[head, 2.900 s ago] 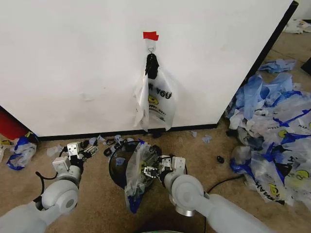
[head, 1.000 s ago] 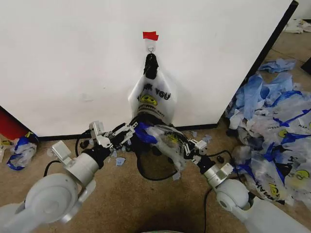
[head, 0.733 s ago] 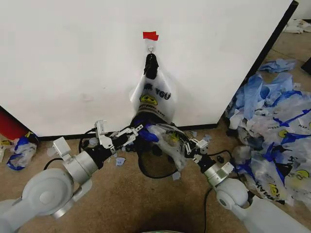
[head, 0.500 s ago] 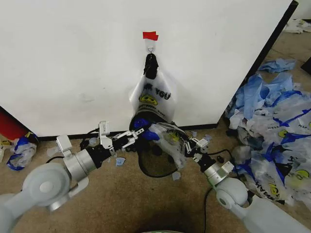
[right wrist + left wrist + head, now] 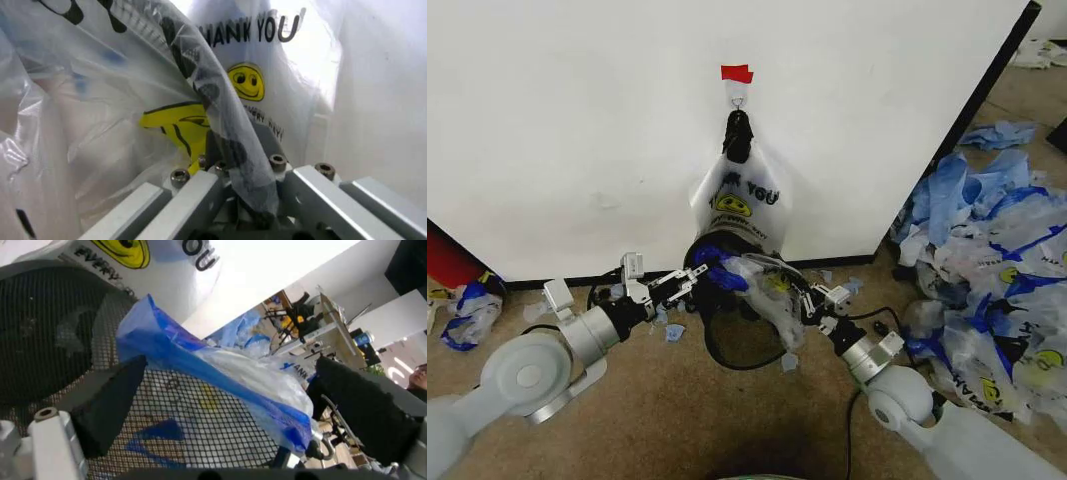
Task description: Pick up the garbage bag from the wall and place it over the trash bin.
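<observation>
Both arms are reaching fwd over the trash bin (image 5: 737,330), working the fitting step. Right gripper (image 5: 807,303) is pinching the garbage bag (image 5: 772,290) film, fingers closed on a fold, seen close up in the right wrist view. Left gripper (image 5: 677,285) is sitting at the bin's left rim w/ the blue edge of the bag between spread jaws, not clamping yet. Next, probably: pulling the mouth wider and down over the rim. Behind, another bag (image 5: 739,205) is hanging on the wall (image 5: 577,130) hook.
</observation>
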### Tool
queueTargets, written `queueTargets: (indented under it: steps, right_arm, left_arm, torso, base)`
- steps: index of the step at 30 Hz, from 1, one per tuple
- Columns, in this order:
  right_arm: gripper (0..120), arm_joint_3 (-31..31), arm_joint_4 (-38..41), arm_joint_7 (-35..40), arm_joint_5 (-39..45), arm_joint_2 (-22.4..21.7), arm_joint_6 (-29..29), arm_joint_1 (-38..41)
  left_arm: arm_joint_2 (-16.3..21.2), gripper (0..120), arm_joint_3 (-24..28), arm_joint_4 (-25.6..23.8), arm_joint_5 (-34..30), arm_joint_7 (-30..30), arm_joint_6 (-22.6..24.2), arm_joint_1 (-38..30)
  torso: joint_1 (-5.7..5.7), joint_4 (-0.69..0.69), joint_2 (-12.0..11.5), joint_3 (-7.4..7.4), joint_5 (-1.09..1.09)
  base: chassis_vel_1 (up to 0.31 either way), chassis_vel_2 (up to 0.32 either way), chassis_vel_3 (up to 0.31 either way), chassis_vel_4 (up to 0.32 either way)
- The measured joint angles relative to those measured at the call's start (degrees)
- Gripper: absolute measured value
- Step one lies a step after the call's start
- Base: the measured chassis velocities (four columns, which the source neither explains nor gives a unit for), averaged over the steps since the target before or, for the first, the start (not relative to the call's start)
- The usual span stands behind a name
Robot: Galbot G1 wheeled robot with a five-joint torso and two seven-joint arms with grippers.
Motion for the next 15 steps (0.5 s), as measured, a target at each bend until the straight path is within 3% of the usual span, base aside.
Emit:
queueTargets:
  steps: [12, 15]
  right_arm:
    - [0, -0.4, -0.6, 0.0, -0.2, 0.4, 0.0, 0.0]
    - [0, -0.7, -0.6, 0.0, -0.2, 0.8, -0.1, 0.3]
  left_arm:
    - [-0.9, 94, 0.9, -1.0, 0.1, -1.0, -0.4, 0.0]
    - [-1.1, 78, 1.1, -1.4, 0.0, -0.9, -0.7, -0.1]
  torso:
    - [0.00, 0.01, 0.0, 0.00, 0.00]
    - [0.00, 0.01, 0.0, 0.00, 0.01]
  base:
    - [0.000, 0.000, 0.000, 0.000]
    - [0.000, 0.000, 0.000, 0.000]
